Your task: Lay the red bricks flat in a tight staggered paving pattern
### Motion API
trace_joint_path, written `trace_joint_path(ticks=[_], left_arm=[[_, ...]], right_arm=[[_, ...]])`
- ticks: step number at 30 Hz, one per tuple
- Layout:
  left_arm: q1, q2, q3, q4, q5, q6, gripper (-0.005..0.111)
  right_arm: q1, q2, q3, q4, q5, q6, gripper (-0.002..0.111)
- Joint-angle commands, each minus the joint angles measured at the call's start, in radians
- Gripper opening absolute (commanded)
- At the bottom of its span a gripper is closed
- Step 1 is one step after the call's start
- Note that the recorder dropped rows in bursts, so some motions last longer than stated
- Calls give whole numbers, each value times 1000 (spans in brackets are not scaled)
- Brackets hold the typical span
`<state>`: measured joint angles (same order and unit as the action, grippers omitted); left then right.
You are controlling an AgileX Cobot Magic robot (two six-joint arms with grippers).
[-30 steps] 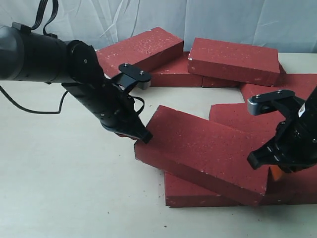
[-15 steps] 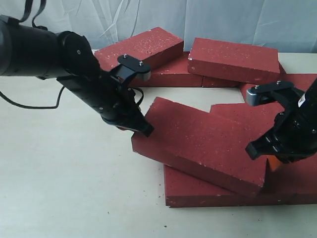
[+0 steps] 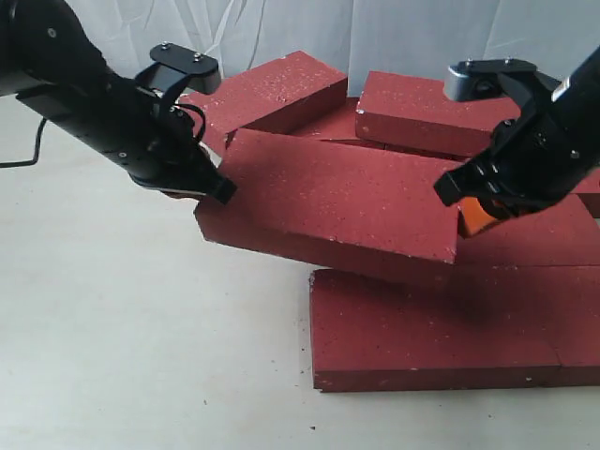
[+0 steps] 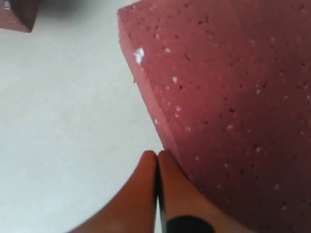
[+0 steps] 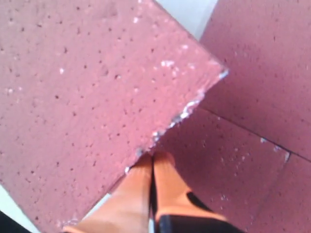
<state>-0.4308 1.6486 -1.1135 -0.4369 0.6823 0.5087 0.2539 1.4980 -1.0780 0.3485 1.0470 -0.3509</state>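
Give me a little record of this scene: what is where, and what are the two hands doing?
Middle: dark-red speckled rectangular paving brick, tilted, over the flat ones
Left hand: shut, tip against that brick's left end
Right hand: shut, tip against its right end
Front: flat red bricks, side by side
Back: piled red bricks
Surface: pale table
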Motion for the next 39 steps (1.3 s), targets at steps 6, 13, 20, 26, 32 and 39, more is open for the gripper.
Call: trace_joint_path(ticks=[6,13,20,26,32,39], left_arm=[[86,-12,-5,-32,49,-4,0],[151,-12,30,111,43,-92,0],[256,-12,154,121,-134,-94,0],[260,78,177,145,-211,-94,0],[313,101,177,156,-281,-133,0],[392,95,175,154,-301,-162,0]], right_arm=[[95,210,-203,87,-56,-18,-1],[172,401,-380,95,-72,-15,-1],[216,564,-494,124,-154,-15,-1],[218,606,-502,75,-218,-15,-1],[211,606,-502,-87,-205,39,-1],[211,596,-500,-227,-180,75,-1]])
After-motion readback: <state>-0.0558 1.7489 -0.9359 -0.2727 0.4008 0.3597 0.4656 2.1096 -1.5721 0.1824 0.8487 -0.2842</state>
